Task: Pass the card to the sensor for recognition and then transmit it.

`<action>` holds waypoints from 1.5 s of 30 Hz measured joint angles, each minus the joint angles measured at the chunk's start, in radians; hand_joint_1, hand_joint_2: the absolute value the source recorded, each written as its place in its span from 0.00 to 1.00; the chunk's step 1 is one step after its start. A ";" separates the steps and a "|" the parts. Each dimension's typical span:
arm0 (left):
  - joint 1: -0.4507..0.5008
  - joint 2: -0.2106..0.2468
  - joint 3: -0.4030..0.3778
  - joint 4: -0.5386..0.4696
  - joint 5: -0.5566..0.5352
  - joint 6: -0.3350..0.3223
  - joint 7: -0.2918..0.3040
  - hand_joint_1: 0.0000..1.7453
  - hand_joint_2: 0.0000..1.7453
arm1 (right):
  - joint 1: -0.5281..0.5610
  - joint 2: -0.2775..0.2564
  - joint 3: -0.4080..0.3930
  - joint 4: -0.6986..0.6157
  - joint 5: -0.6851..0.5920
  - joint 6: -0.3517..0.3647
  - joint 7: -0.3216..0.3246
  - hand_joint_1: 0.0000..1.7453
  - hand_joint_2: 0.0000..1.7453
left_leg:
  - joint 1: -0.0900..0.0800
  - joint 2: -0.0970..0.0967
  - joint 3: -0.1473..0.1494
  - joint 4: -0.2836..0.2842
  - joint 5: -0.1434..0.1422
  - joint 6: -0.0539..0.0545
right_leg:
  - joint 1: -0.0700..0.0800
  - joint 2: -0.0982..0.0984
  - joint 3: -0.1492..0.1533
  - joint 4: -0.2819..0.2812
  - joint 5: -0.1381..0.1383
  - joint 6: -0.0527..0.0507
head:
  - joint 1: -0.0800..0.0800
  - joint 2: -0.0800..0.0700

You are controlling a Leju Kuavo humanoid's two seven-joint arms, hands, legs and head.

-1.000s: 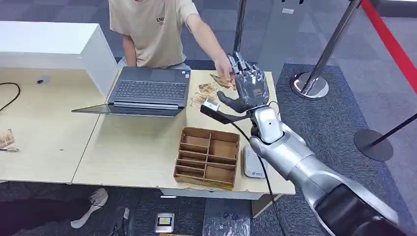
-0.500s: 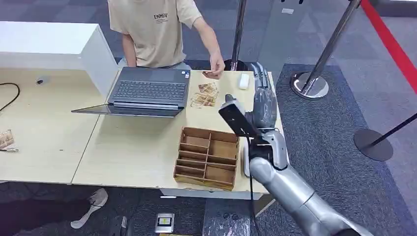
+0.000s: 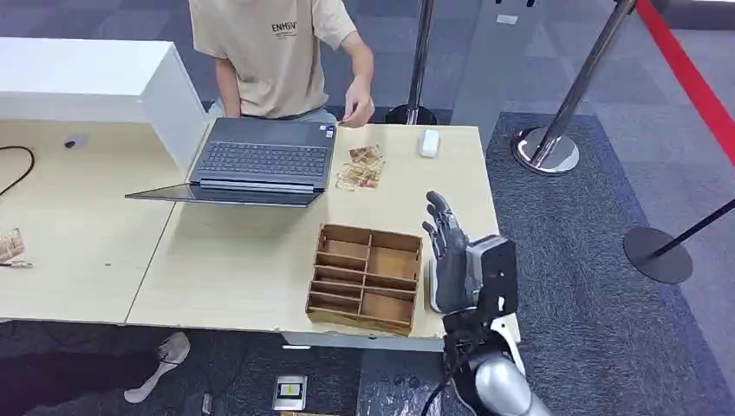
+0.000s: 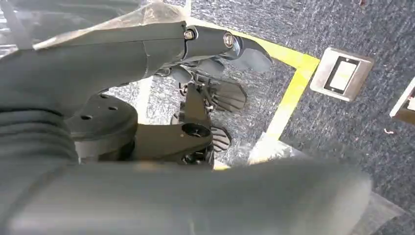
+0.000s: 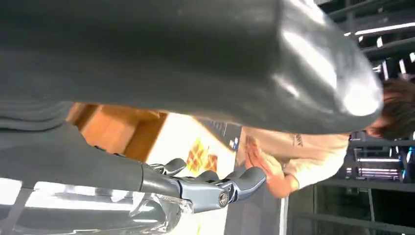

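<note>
Right robot hand (image 3: 448,251) empty, beside wooden organizer (image 3: 365,277)

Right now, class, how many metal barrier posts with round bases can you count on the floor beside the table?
3. One post stands behind the table's far edge, one post past its far right corner, and one post further right, cut off by the picture edge. Others may stand outside the picture.

Right hand (image 3: 448,251), earlier raised at the table's far edge meeting the person's hand (image 3: 355,111), now withdrawn beside the wooden organiser (image 3: 367,277), empty; person's hand pulled back toward the laptop (image 3: 260,159)
</note>
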 joint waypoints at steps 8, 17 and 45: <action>0.000 0.001 0.000 0.000 -0.002 0.000 0.001 0.00 1.00 | 0.039 -0.020 0.007 -0.066 -0.032 0.018 -0.007 0.00 1.00 | 0.000 0.000 0.000 0.000 0.000 0.000 | 0.000 0.000 0.000 0.000 0.000 0.000 | 0.000 0.000; -0.001 0.003 0.000 0.000 0.000 0.003 0.017 0.00 1.00 | 0.048 -0.034 0.016 -0.080 -0.004 -0.007 0.004 0.00 1.00 | 0.000 0.000 0.000 0.000 0.000 0.000 | 0.000 0.000 0.000 0.000 0.000 0.000 | 0.000 0.000; -0.003 0.004 -0.002 0.000 -0.016 -0.018 0.032 0.00 1.00 | -0.100 -0.051 0.063 0.055 0.701 -0.084 0.255 0.00 1.00 | 0.000 0.001 0.000 0.000 -0.001 0.000 | 0.000 0.000 0.000 0.001 -0.002 -0.001 | 0.000 0.000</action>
